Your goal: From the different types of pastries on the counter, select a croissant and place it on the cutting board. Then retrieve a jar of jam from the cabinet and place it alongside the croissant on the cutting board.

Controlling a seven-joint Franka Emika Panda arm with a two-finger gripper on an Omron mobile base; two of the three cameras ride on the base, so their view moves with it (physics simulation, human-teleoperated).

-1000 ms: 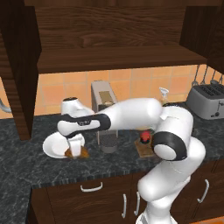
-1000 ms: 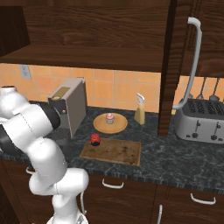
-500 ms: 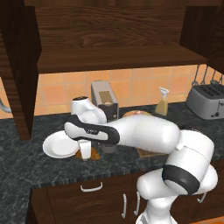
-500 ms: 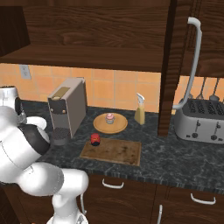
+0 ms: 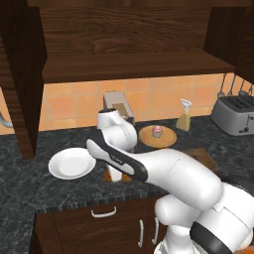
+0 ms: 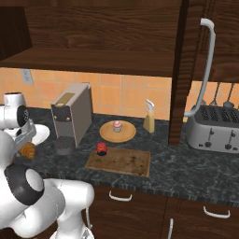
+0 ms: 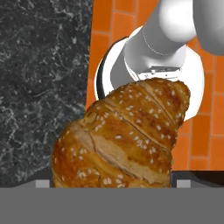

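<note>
The golden-brown croissant (image 7: 127,135) sits between my fingers, close up in the hand view. My gripper (image 5: 115,173) is shut on it, low over the dark counter (image 5: 30,198), just right of a white plate (image 5: 69,163). From the right the croissant (image 6: 29,150) hangs under the gripper (image 6: 26,142) at the far left. The wooden cutting board (image 6: 120,161) lies in the middle of the counter. A small jar of jam (image 6: 101,148) with a red lid stands at the board's left corner. The pink cupcake (image 6: 117,126) sits on a round wooden plate (image 6: 128,135). The cabinet (image 6: 93,28) hangs above.
A grey coffee machine (image 6: 70,116) stands between my gripper and the board. A yellowish spray bottle (image 6: 149,122) and a silver toaster (image 6: 214,133) are further right. The open cabinet door (image 6: 196,60) with a white handle hangs above the toaster.
My gripper has carried the croissant to the right, off the white plate and onto the counter side of it. The arm has swung lower and across the front of the scene.
</note>
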